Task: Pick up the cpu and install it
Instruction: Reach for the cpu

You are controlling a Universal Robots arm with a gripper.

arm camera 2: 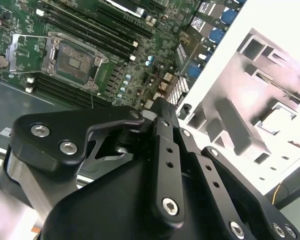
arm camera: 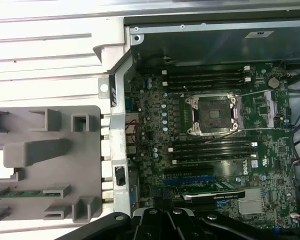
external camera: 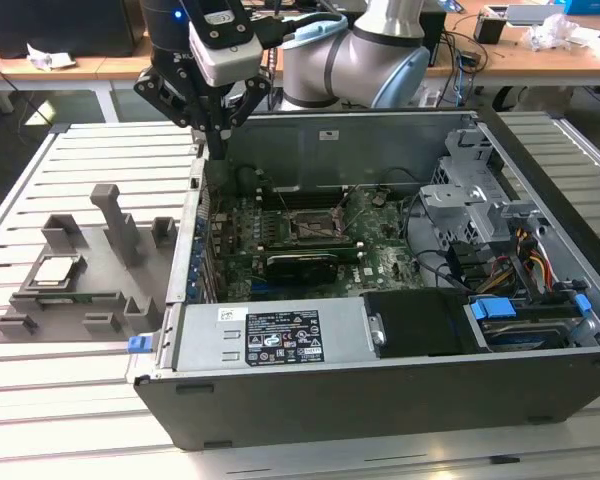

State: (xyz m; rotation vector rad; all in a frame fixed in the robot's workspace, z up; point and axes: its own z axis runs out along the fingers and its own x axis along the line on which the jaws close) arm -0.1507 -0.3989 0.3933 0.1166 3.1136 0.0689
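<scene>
"What's all this sitting on?"

"A pale slatted metal table (external camera: 80, 160). Long wooden desks (external camera: 540, 55) run along the far side of the room, behind the silver-grey robot arm (external camera: 365, 50). The open dark-grey computer case (external camera: 380, 400) lies flat on the slats with its green motherboard (external camera: 380, 265) facing up."

"And the chip?"

"The small flat square cpu with the shiny silver top (external camera: 58, 270) lies in the grey plastic holder tray (external camera: 110, 300). That's at the exterior view's left, well apart from the case."

"The hand?"

"The black gripper (external camera: 218, 150) hangs above the case's far left wall. Its fingers are drawn together on nothing (as well as I can judge from here), and it touches neither tray nor board."

"What do the wrist cameras add?"

"The first wrist view looks straight down on the dark square socket with its metal frame (arm camera: 212, 112). Black memory slots (arm camera: 210, 77) lie on either side of it, and the tray (arm camera: 50, 150) sits just beside the case wall. The second wrist view looks past the gripper's (arm camera 2: 157, 112) own black links and catches the cpu (arm camera 2: 277, 117) as a bright, washed-out patch on the tray."
</scene>
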